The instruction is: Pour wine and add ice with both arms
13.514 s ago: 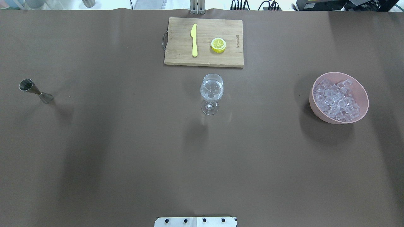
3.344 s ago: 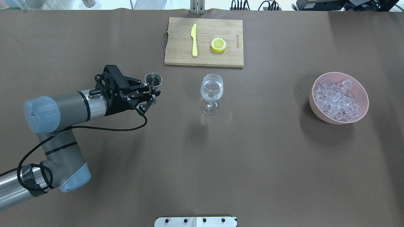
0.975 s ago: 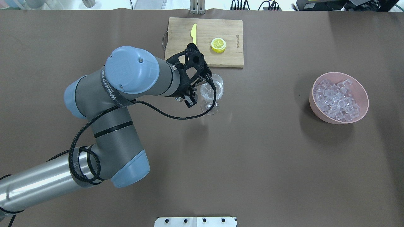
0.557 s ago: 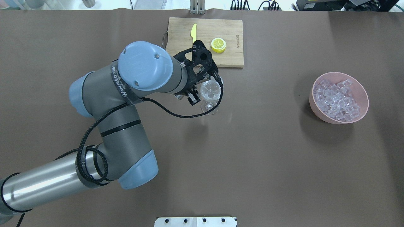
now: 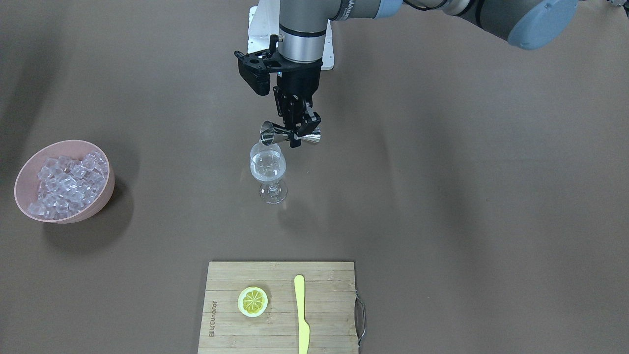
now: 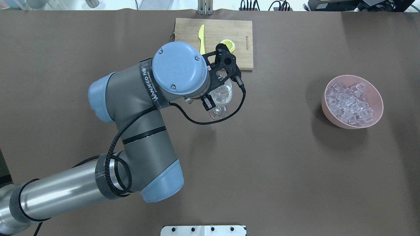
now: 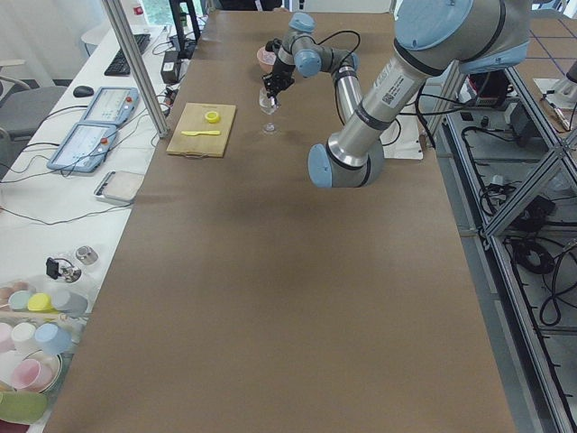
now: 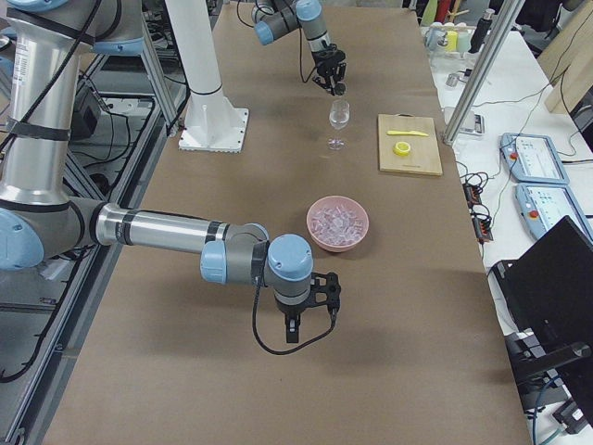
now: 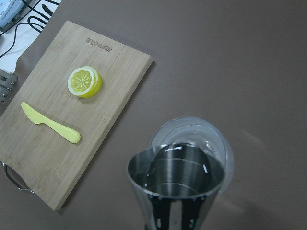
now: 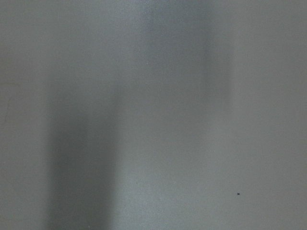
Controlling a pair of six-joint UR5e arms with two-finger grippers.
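— Anything legible?
— A black band (image 6: 151,88) on my left arm (image 6: 131,98) reads "WANJEED". The board (image 9: 57,143) has a brand word burnt in near one corner, too small for me to read.

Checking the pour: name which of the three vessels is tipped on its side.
The steel jigger, held sideways in the left tool above the wine glass. The glass stands upright and the pink bowl sits mouth-up.

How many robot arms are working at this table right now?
2. The left arm reaches over the wine glass, holding a metal jigger tipped on its side above it. The right arm hovers near the pink bowl of ice.
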